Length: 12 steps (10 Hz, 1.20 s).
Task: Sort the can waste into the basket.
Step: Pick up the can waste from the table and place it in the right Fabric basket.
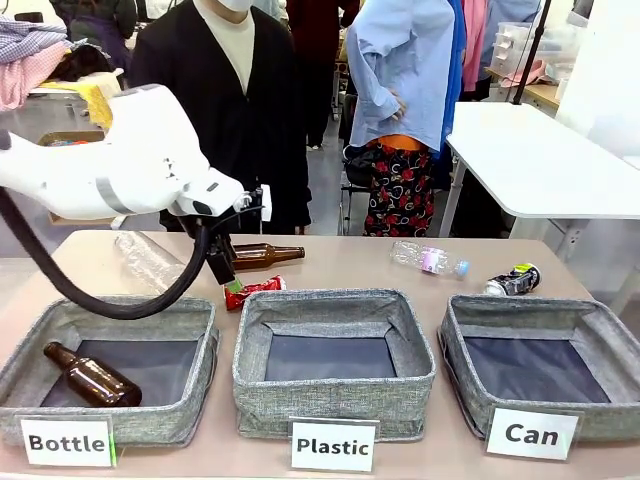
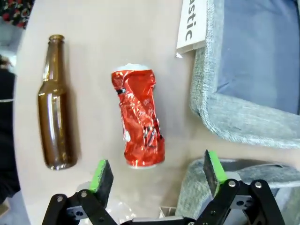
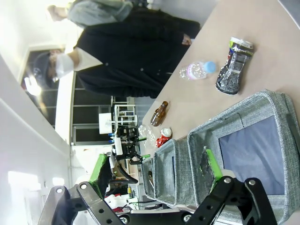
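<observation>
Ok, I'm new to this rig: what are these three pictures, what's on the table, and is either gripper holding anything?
Two white robot arms with black two-finger grippers work at a table. The front view looks across it from the robot's side; each wrist view looks along one gripper's fingers. The left gripper hangs open above the red can, which lies beside a brown bottle. The right gripper is open too; neither holds anything. The black and silver can lies behind the Can basket.
</observation>
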### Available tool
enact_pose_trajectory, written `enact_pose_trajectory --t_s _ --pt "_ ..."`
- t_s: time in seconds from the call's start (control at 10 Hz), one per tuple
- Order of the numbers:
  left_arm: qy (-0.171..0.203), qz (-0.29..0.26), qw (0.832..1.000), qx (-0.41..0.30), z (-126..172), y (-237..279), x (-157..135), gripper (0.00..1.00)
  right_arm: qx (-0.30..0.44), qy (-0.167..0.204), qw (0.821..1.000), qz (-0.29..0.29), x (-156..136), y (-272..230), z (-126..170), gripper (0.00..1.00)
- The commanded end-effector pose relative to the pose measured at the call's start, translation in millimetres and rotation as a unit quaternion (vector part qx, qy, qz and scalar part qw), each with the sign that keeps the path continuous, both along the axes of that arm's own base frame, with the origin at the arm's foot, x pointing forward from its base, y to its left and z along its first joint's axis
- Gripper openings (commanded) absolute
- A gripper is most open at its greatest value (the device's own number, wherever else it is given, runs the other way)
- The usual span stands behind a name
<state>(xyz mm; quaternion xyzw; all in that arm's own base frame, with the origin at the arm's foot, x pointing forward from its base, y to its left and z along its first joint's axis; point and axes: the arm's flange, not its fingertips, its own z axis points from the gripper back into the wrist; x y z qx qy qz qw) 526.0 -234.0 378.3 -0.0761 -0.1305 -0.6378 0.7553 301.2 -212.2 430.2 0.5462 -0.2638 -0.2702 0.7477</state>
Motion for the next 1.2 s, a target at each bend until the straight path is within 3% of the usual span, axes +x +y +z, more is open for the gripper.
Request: enact_pose_trajectory --t_s 0.0,0.7,0.9,1.1 --pt "0.030 -0.009 0.999 0.018 -14.1 -2.1 26.0 1.00 0.000 -0.020 1.000 -0.002 3.4 -0.9 -0.7 1.00" --pt "0.060 -0.041 0.997 0.020 -61.8 14.8 30.3 1.00 0.000 -0.020 1.000 -0.002 3.4 -0.9 -0.7 1.00" --pt "0.036 -0.027 0.999 -0.011 -67.7 12.5 30.6 1.00 0.000 -0.020 1.000 -0.002 3.4 -0.9 -0.7 1.00" --pt "0.051 -0.036 0.998 -0.008 -71.9 8.1 33.8 1.00 0.000 -0.020 1.000 -0.002 3.4 -0.9 -0.7 1.00"
